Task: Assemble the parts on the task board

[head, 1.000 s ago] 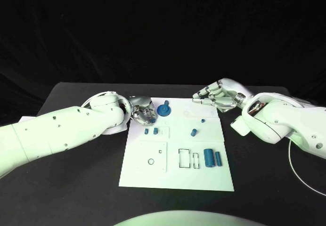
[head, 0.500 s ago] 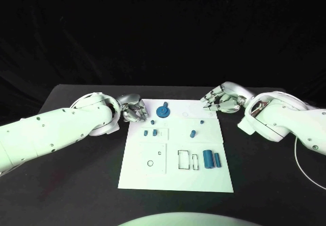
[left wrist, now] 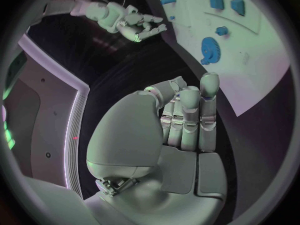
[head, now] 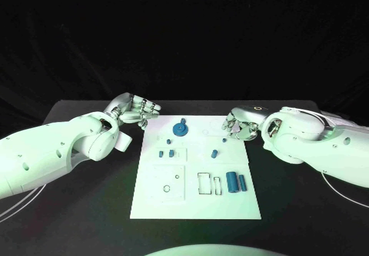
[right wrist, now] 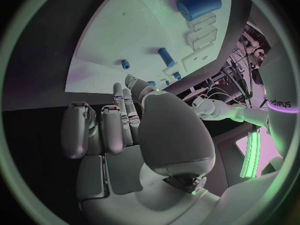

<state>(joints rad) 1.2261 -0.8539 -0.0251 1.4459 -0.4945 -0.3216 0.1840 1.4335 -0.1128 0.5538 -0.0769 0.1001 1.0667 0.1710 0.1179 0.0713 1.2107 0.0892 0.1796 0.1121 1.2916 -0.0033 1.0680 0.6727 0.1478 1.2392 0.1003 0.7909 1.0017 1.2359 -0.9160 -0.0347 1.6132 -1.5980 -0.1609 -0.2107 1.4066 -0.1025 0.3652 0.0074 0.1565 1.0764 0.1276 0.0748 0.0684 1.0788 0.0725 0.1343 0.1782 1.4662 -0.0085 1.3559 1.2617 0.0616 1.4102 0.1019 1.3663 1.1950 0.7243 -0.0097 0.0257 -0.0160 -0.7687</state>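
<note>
Left hand (head: 137, 109): head view, empty, fingers apart, just off the task board's (head: 154, 202) far left corner. Right hand (head: 240, 125): empty, fingers loosely spread, at my board's far right edge. Blue gear (head: 181, 129), small pegs, two cylinders (head: 238, 183) sit on the board, bench (head: 85, 213) beneath. Left wrist view: fingers (left wrist: 187, 115) extended, gear (left wrist: 208, 50) ahead. Right wrist view: fingers (right wrist: 94, 127) apart, nothing held, cylinder (right wrist: 199, 5) beyond.

My left hand (head: 137, 110) is raised in front of its bent arm, fingers (left wrist: 187, 116) close together and gently curled, holding nothing. My right hand (head: 240, 126) sits just ahead of its bulky wrist, fingers (right wrist: 100, 128) side by side and bent inward, also holding nothing. The two hands are well apart.
</note>
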